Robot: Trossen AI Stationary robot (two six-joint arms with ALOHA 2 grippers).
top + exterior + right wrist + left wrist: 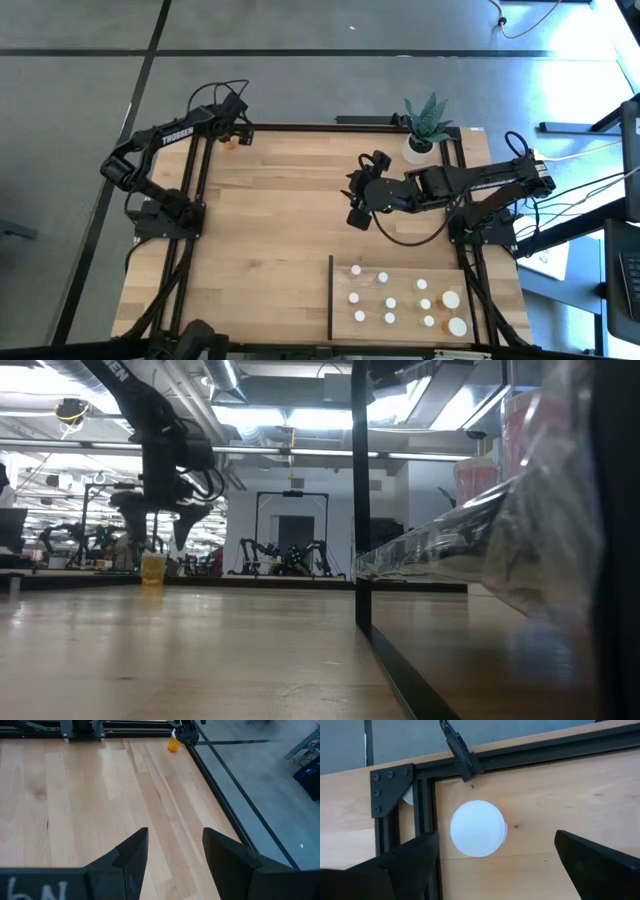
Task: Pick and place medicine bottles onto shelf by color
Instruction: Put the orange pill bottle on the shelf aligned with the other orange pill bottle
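Observation:
An orange medicine bottle [230,143] with a white cap [477,828] stands upright on the tabletop at the far left corner; it also shows in the low view [153,568]. My left gripper [496,837] hangs open just above it, one finger on either side, touching nothing [233,128]. My right gripper [357,213] is open and empty over the middle of the table [175,840]. The shelf [369,301] lies at the near right, its dark edge [331,297] toward the table's left, with several white-capped bottles [390,302] standing on it.
A white pot with a green plant [422,130] stands at the far right. The table's black frame corner [395,787] lies close beside the orange bottle. Bare plank tabletop [270,230] stretches between the arms and left of the shelf.

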